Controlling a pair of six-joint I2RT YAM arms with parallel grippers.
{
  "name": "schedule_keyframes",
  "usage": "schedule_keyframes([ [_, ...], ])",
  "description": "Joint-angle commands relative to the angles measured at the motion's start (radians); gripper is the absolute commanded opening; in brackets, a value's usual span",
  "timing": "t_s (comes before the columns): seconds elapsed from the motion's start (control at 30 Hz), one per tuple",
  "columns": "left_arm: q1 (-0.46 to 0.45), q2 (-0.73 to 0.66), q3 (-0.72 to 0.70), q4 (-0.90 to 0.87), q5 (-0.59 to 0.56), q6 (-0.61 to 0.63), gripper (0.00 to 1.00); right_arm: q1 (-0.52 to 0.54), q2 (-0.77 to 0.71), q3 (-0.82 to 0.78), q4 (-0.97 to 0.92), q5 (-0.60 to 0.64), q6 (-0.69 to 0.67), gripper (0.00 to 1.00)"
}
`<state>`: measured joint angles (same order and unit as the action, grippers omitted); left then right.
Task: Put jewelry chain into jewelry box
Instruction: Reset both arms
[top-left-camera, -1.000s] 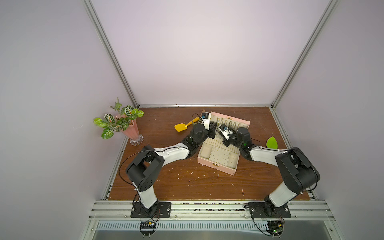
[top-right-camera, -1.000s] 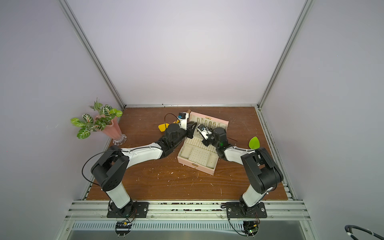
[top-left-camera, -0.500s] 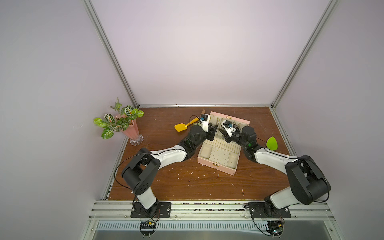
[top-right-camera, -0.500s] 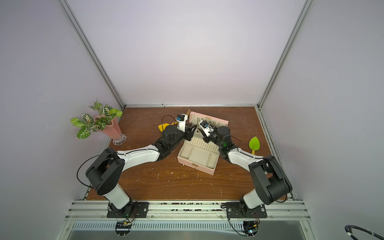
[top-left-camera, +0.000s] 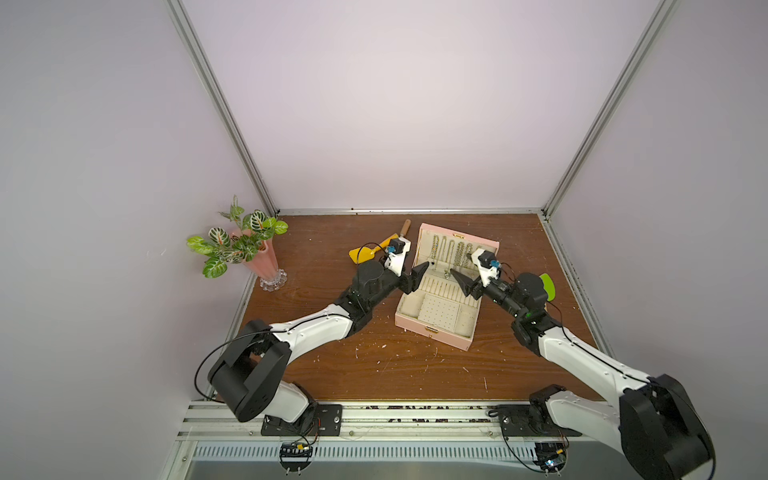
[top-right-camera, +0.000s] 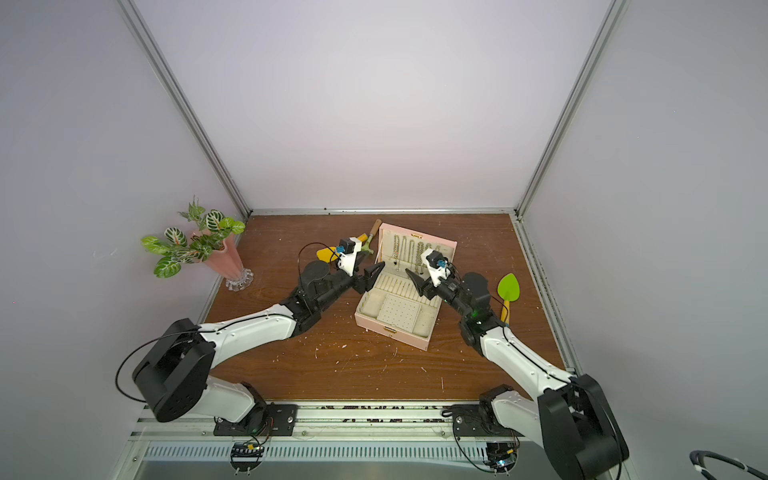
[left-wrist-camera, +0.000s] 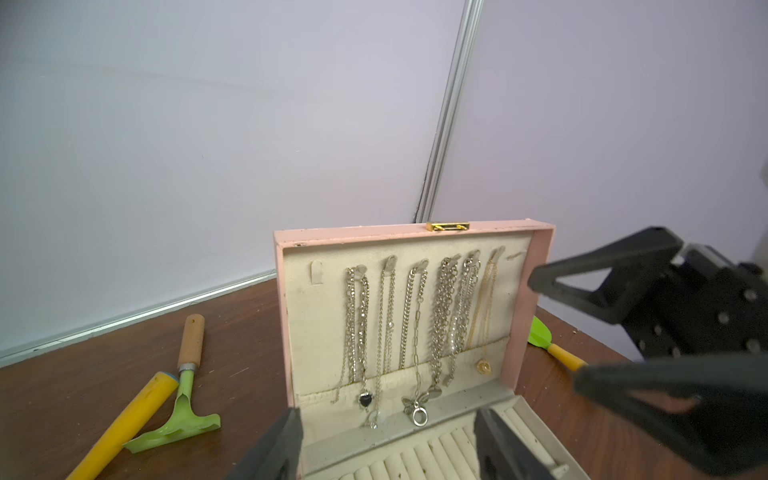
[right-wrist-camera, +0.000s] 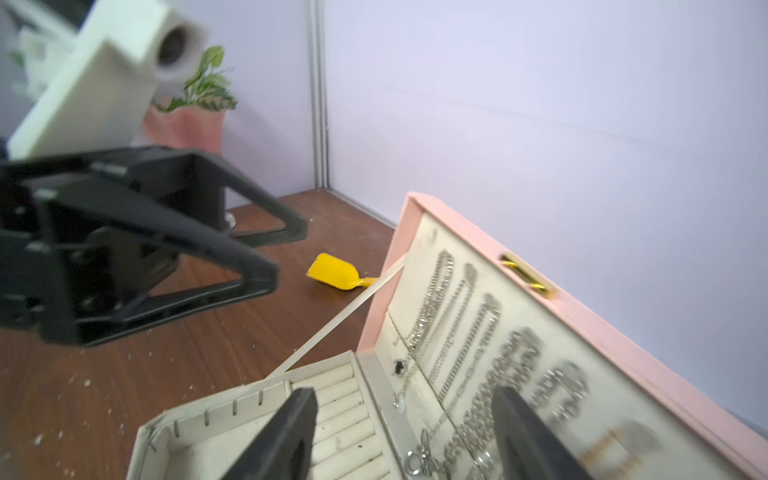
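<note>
Both wide apart and empty: black left claw (left-wrist-camera: 387, 430), black right claw (right-wrist-camera: 404, 399), poised before pink hinged jewelry box (top-left-camera: 432, 335) toward back edge of brown wooden bench (top-left-camera: 374, 365). Thin silver and gold metal chains (left-wrist-camera: 449, 307) hung inside upright lid (left-wrist-camera: 540, 291); likely light, limp, slippery, tangle-prone. Pinch one strand high up.

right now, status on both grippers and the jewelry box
Left gripper open, empty, beside jewelry box. Right gripper open, empty, over its tray. Lid up, chains hanging inside. Yellow scoop off to the side, not blocking.
</note>
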<state>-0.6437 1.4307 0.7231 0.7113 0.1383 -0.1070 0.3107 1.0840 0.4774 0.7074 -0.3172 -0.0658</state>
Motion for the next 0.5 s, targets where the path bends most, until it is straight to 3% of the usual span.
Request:
schedule_keyframes([
  [0.0, 0.082, -0.067, -0.082, -0.019, 0.032, 0.011, 0.73, -0.088, -0.086, -0.047, -0.024, 0.095, 0.137, 0.75],
  [0.27, 0.425, -0.246, -0.337, 0.049, -0.062, -0.15, 0.82, -0.42, -0.172, -0.193, -0.052, 0.18, 0.29, 0.96],
  [0.47, 0.55, -0.308, -0.44, 0.081, -0.243, -0.109, 0.96, -0.435, -0.105, -0.311, 0.106, 0.314, 0.232, 0.99],
])
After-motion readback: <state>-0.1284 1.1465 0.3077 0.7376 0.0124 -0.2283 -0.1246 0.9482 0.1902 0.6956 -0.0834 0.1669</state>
